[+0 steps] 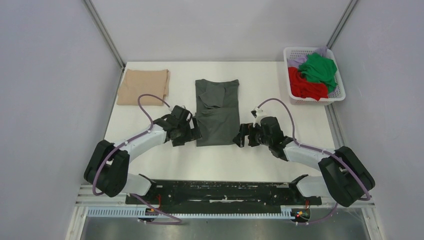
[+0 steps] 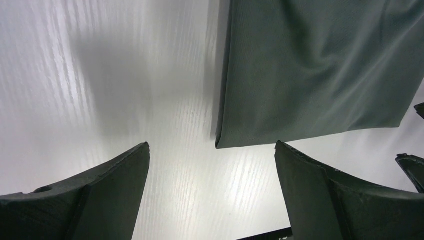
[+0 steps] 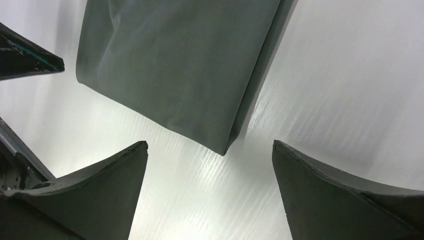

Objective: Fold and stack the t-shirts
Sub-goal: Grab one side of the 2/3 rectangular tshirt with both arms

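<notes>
left gripper (image 1: 196, 134) wide, empty | right gripper (image 1: 242, 136) wide, empty, both flanking dark grey t-shirt (image 1: 217, 112) hem | risk: uneven corner pinches skew the fold

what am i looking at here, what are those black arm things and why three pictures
Two robot arms are bolted at the near edge of a white table. One picture looks down from above; the other two come from cameras on each wrist. The left gripper and right gripper are both open and hold nothing. Between them lies a partly folded dark grey cloth t-shirt. A folded beige-tan t-shirt lies far left. A white plastic lattice basket at the far right holds green, red and lilac shirts.
</notes>
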